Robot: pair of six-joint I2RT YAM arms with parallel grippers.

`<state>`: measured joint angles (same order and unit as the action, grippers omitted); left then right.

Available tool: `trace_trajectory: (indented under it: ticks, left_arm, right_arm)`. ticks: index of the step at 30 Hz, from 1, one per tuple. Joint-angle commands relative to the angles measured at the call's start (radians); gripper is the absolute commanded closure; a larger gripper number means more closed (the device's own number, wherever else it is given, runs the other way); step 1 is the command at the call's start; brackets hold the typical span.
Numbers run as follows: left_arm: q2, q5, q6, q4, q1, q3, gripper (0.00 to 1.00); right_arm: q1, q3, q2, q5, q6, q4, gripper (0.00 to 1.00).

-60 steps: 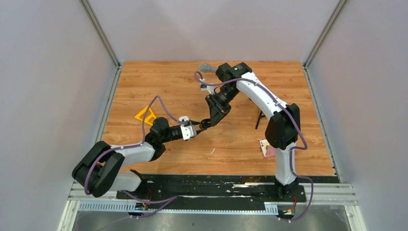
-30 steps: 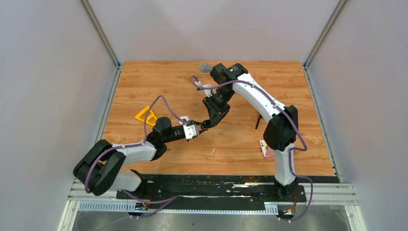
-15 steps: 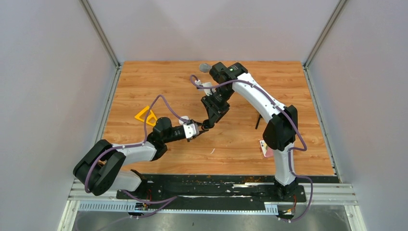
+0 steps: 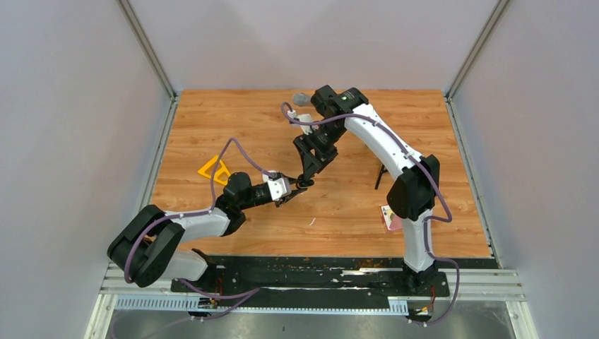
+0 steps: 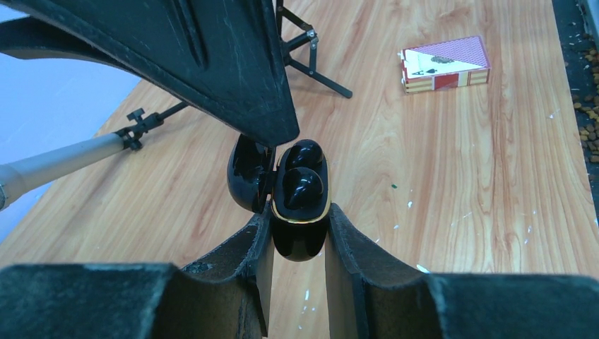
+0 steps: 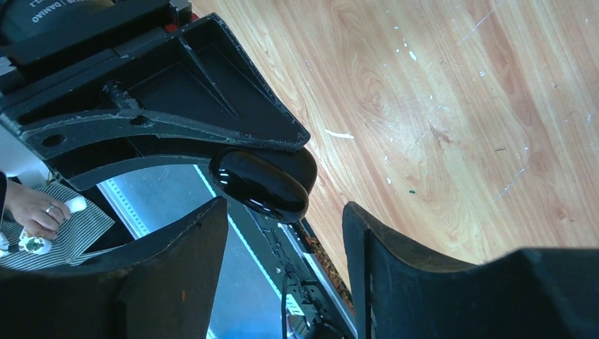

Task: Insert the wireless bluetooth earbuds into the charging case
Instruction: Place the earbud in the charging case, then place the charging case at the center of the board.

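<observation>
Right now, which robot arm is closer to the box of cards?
Right. The right arm rises just beside the box of cards; the left arm lies well off to its left.

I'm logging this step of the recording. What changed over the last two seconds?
The right gripper appears to have opened its jaws and turned slightly. The left gripper stayed clamped on the open glossy black charging case, two black earbuds seated inside. The red playing-card box and yellow triangle did not move.
</observation>
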<state>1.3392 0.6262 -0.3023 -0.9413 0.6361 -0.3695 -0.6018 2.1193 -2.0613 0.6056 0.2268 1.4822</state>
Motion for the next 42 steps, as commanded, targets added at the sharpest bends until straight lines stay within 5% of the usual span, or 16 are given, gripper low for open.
trace_trajectory:
  ticks: [1,5,10,14,20,24,26,28,35,42]
  left_arm:
    - [-0.014,-0.015,0.038,-0.064,0.006,-0.008,1.00]
    - [-0.029,0.009,0.072,-0.058,-0.005,-0.013,1.00]
    - [-0.047,0.046,0.093,0.001,-0.010,-0.039,1.00]
    - [-0.081,0.066,0.067,0.094,-0.022,-0.075,1.00]
    - [-0.127,0.098,0.012,0.208,-0.031,-0.114,1.00]
    - [-0.140,0.108,-0.009,0.257,-0.031,-0.138,1.00]
    - [-0.144,0.096,0.002,0.278,-0.030,-0.152,1.00]
    - [-0.141,0.073,0.047,0.310,-0.032,-0.176,1.00]
    - [-0.136,-0.086,0.366,0.309,-0.075,-0.191,1.00]
    - [-0.127,0.016,0.341,0.370,-0.086,-0.142,1.00]
  right_arm:
    - [0.015,0.043,0.078,0.055,0.055,0.009,0.37]
    - [0.038,0.031,0.131,0.158,0.241,0.014,0.22]
    - [0.051,-0.097,0.234,0.204,0.777,0.012,0.19]
    - [0.048,-0.326,0.353,0.171,0.938,-0.237,0.18]
    - [-0.003,-0.510,0.439,0.134,0.970,-0.501,0.13]
    - [-0.052,-0.501,0.406,0.140,0.955,-0.485,0.13]
    - [-0.071,-0.485,0.401,0.136,0.939,-0.468,0.02]
    - [-0.091,-0.486,0.422,0.101,0.915,-0.479,0.01]
    - [-0.122,-0.583,0.574,-0.062,0.715,-0.583,0.01]
    - [-0.007,-0.748,0.671,-0.267,0.432,-0.808,0.00]
